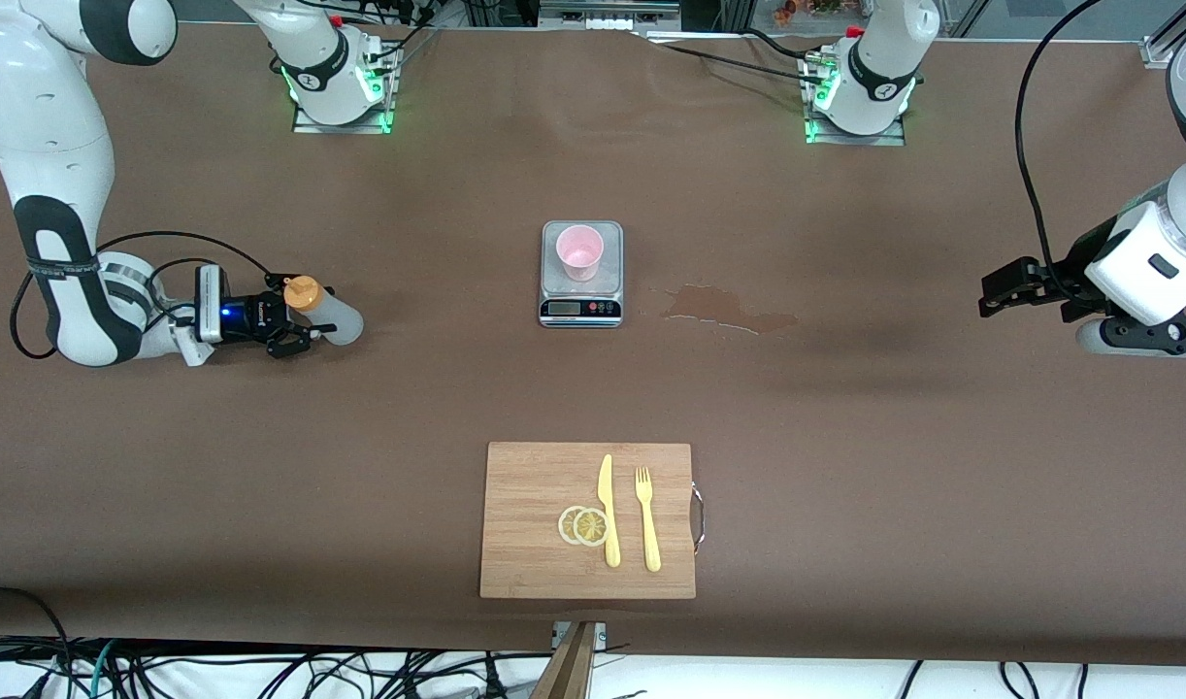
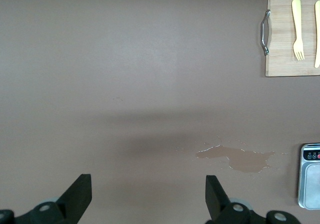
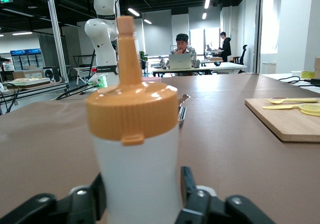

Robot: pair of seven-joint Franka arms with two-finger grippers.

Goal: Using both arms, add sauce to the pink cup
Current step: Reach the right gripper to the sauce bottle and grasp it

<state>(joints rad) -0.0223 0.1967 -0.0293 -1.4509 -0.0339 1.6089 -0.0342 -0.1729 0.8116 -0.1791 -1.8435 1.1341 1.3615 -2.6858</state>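
The bench (image 1: 845,437) is lying wide and bare around the grey scale (image 1: 580,291), where the pink cup (image 1: 579,251) is standing. No writing is readable. At nine o'clock, the right gripper (image 1: 295,320) is pinching the sauce (image 1: 326,309). At three o'clock, the left gripper (image 1: 991,291) is waiting, jaws spread.

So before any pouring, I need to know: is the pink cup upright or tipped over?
Upright. The cup stands on the scale with its round rim facing up, as the front view shows.
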